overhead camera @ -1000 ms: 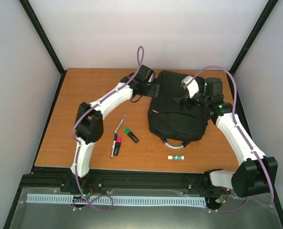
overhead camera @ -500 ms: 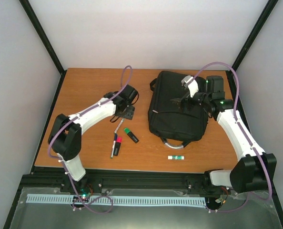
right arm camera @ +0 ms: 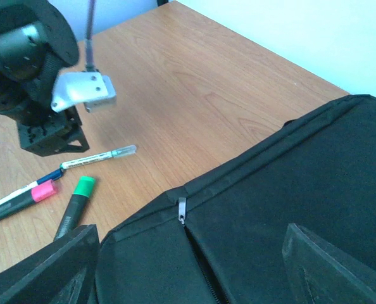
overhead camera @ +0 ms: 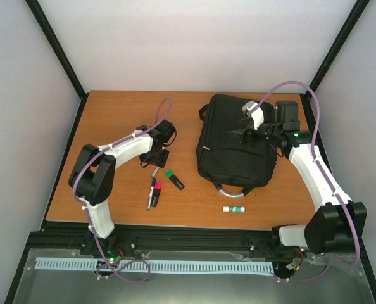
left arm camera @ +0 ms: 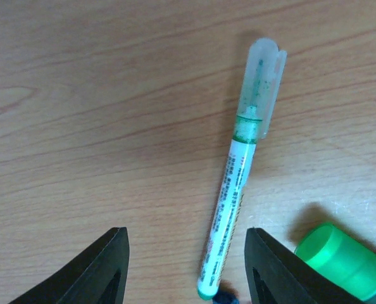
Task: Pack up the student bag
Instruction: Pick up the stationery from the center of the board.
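The black student bag (overhead camera: 238,152) lies at the table's right, its grey loop handle (overhead camera: 229,189) toward me. My right gripper (overhead camera: 242,134) hovers open over the bag's top; in the right wrist view (right arm camera: 191,272) the jaws straddle the zip pull (right arm camera: 181,211) with the zip partly open below it. My left gripper (overhead camera: 155,155) is open and empty, low over a white pen with a clear green cap (left arm camera: 238,190). The pen's lower end lies between the jaws, nearer the right finger (left arm camera: 270,266).
A green highlighter (overhead camera: 174,179) lies right of the pen and also shows in the left wrist view (left arm camera: 343,259). A pink marker (overhead camera: 156,189) and a dark pen (overhead camera: 150,196) lie nearer me. A small white tube (overhead camera: 234,208) lies in front of the bag.
My left arm has swung from the bag's far left corner leftward and toward me, ending over the pens. The right arm has barely moved.
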